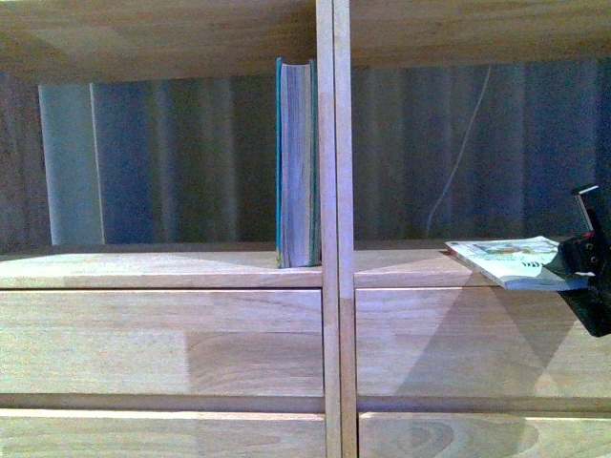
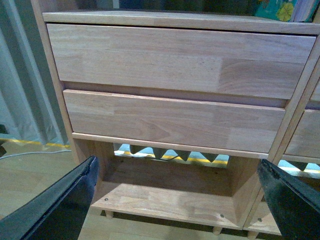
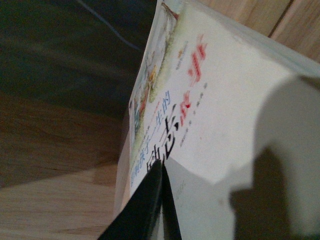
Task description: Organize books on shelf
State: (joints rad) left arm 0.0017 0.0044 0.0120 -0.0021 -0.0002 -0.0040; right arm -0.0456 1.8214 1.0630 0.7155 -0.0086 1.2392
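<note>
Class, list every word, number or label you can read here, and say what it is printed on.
"一年的": blue print, partly legible, on the thin pale paperback book in the right hand.
Large black and red Chinese characters on that cover: too blurred to read.
No text shows on the thick teal book or the light-wood shelf.

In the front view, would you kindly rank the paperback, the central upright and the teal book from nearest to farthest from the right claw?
1. paperback, gripped in the right claw, right compartment.
2. central upright, mid-frame.
3. teal book, just left of that upright.
</note>
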